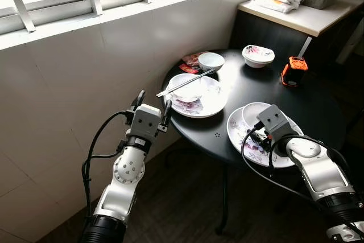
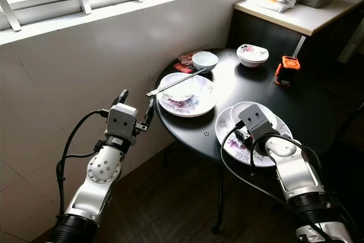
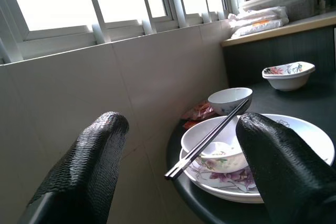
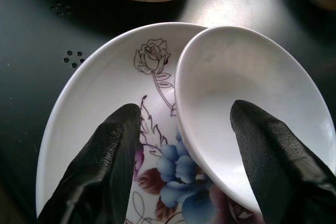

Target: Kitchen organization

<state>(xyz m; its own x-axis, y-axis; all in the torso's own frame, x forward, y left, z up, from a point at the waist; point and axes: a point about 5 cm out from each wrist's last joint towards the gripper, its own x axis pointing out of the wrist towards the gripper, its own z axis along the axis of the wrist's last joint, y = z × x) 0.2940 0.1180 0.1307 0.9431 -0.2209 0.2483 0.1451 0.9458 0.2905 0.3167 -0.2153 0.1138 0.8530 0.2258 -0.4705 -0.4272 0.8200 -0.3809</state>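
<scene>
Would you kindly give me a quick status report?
Right gripper open over small white dish on floral plate. Left gripper open beside table, facing chopsticks.

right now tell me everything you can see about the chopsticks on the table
The chopsticks are a dark, slim pair lying side by side, close together and roughly parallel. They rest slanted across the rim of a white bowl, which sits on a floral plate on the black round table. One end pokes out past the plate's edge toward the tiled wall; the other points toward a smaller bowl. The left gripper hovers off the table edge, fingers open, not touching them.
</scene>
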